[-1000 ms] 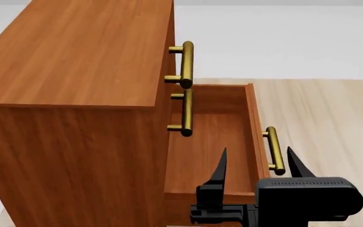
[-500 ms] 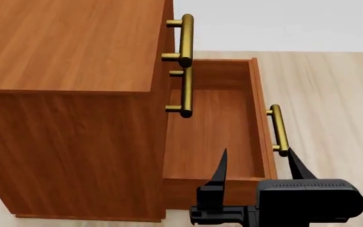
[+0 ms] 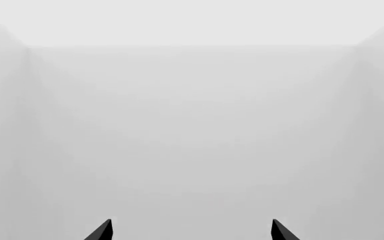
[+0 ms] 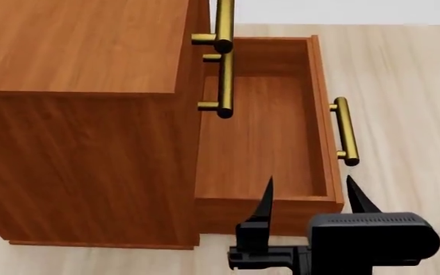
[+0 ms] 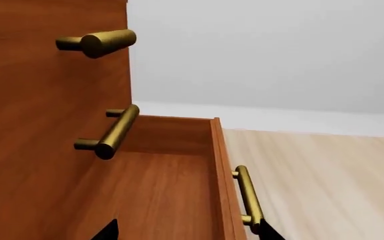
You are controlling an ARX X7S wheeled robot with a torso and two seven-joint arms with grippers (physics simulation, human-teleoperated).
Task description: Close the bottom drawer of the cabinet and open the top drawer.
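your right gripper point(image 4: 309, 197) sits low in the head view with its two black fingers spread wide apart, released, nothing between them. one fingertip point(image 4: 267, 189) overlaps the near end wall of the bottom drawer point(image 4: 262, 137), the other points up just outside the drawer front, close under the near end of its brass handle point(image 4: 345, 130). whether either tip touches wood, you cannot tell. in the right wrist view only the two dark tips show at the lower edge, one over the drawer floor, one just beside the handle's near end

the bottom drawer is pulled well out from the cabinet point(image 4: 82, 114), a reddish-brown open box; its floor and walls are bare wood, nothing lying inside. its handle is a brass bar on two posts on the outer face

above it, the middle drawer's handle point(image 4: 222, 86) and the top drawer's handle point(image 4: 222, 26) stand close against the cabinet face, both drawers pushed in; the top drawer point(image 5: 52, 45) shows in the right wrist view as flat wood front with its bar end-on

cabinet stands on pale wood floor point(image 4: 411, 86)

your left gripper point(image 3: 190, 231) shows only in its own wrist view: two black tips set apart, loose and holding nothing, facing blank pale grey
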